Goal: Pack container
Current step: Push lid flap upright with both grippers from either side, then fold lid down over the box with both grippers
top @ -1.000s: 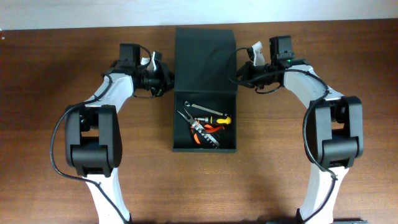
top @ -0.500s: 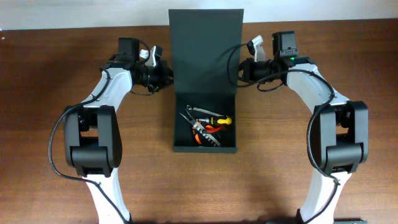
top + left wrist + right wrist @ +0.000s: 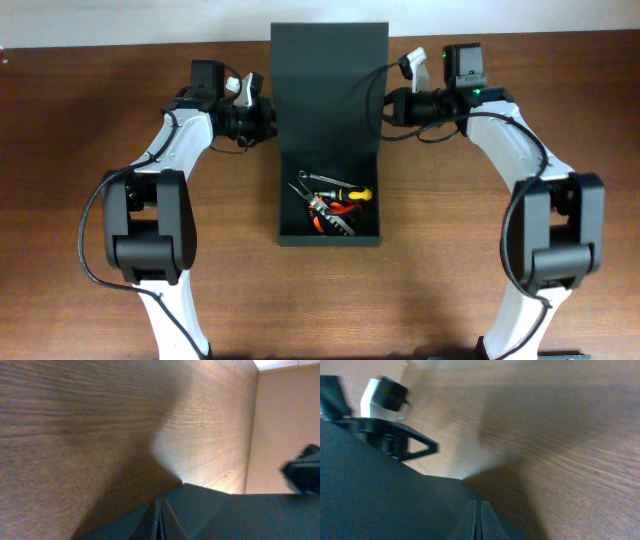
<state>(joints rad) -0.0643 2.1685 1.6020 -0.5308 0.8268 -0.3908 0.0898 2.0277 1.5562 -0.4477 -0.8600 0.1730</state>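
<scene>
The container [image 3: 330, 236] is a dark green-black box on the wooden table, with its flat lid [image 3: 328, 85] raised partway, at a slant, at the back. Several hand tools [image 3: 331, 201] with orange and yellow handles lie inside. My left gripper [image 3: 268, 118] is shut on the lid's left edge. My right gripper [image 3: 386, 105] is shut on its right edge. In the left wrist view my gripper [image 3: 160, 522] pinches the thin edge of the lid [image 3: 240, 515]. In the right wrist view my gripper [image 3: 478, 520] pinches the lid [image 3: 370, 495] likewise.
The brown wooden table [image 3: 90, 120] runs on both sides of the box. A pale wall [image 3: 120, 20] borders its far edge. The left arm's gripper [image 3: 395, 435] shows across the lid in the right wrist view.
The lid has swung up from lying flat behind the box to a slant. The right gripper has risen with the lid's right edge, and has moved slightly back and outward.
</scene>
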